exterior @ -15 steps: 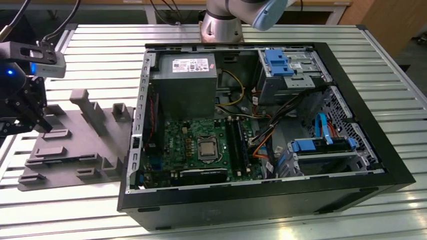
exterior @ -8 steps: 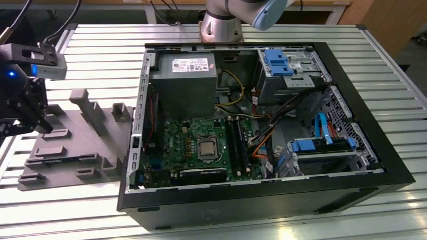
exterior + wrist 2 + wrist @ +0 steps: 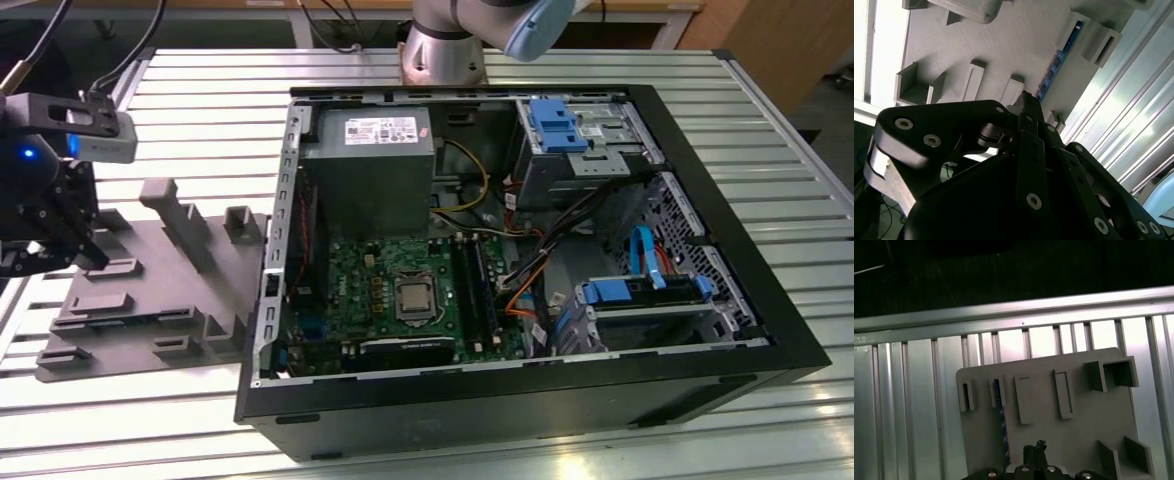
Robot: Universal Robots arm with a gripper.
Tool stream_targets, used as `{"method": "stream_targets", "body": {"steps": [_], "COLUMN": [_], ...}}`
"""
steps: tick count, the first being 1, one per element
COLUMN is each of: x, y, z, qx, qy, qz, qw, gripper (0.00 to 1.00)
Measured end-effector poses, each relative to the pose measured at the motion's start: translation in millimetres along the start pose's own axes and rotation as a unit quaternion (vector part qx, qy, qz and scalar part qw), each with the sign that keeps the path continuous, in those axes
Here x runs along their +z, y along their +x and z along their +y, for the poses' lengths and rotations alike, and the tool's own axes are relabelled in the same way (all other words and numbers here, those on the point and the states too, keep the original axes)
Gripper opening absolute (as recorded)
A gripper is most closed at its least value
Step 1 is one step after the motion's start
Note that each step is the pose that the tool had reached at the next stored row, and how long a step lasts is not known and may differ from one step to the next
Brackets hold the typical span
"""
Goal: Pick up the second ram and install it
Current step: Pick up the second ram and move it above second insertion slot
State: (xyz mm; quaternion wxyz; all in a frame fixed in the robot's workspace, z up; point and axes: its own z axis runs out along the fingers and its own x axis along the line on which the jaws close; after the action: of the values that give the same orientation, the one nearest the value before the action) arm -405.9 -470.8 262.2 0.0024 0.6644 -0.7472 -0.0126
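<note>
2nd ram (image 3: 1002, 422) stands on edge in a slot of the grey holder tray (image 3: 1079, 440); in both wrist views I see my gripper (image 3: 1035, 448) pressed together, empty, hovering just beside it

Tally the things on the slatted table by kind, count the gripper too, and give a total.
Open computer case: 1
Grey holder tray: 1
Dark-blue ram stick: 1
Gripper: 1
Total: 4
</note>
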Motion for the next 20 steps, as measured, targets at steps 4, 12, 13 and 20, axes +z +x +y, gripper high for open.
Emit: {"method": "stream_targets", "body": {"steps": [4,12,13,20], "x": [2.9,7.4,7.9,11.7], "y": [0.0,0.1,0.1,0.2], "z": [-0.1,-0.2,-0.2,-0.3], "qx": [0.0,0.0,0.0,0.0], "qy": [0.0,0.0,0.0,0.0], "qz": [0.0,0.0,0.0,0.0], "qw": [1.0,1.0,1.0,1.0], "gripper": [0.11,0.11,0.11,0.11]}}
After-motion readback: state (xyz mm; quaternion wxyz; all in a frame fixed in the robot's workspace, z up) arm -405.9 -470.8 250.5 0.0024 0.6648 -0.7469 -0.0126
